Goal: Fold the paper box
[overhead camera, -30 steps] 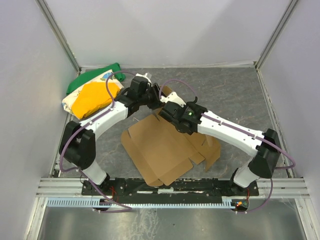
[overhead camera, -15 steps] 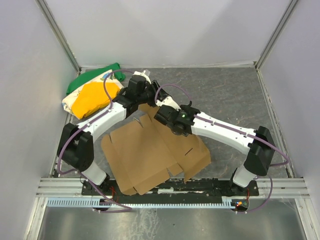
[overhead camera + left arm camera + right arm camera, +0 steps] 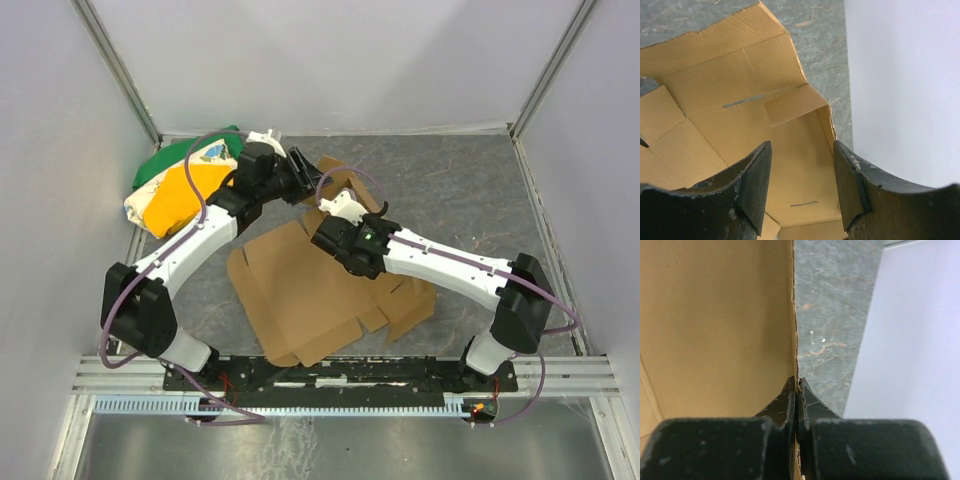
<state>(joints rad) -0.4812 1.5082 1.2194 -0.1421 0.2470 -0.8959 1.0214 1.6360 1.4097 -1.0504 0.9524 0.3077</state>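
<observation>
The paper box (image 3: 300, 300) is a flat brown die-cut cardboard sheet with flaps and creases, lying mid-table, its far flaps lifted. My right gripper (image 3: 327, 238) is shut on the thin edge of the sheet; in the right wrist view the jaws (image 3: 797, 390) pinch that edge, with cardboard (image 3: 715, 330) to the left. My left gripper (image 3: 303, 182) hovers open at the sheet's far end. In the left wrist view its fingers (image 3: 757, 185) stand apart over creased, slotted panels (image 3: 740, 75) without touching them.
A green, yellow and white cloth bundle (image 3: 180, 185) lies at the far left by the wall. White walls close in the grey marbled tabletop (image 3: 450, 190) on three sides. A metal rail (image 3: 340, 372) runs along the near edge between the arm bases.
The sheet swung out to the near left, then came back right and away from the rail, held by the right gripper. The left wrist moved toward the far wall and its jaws widened.
</observation>
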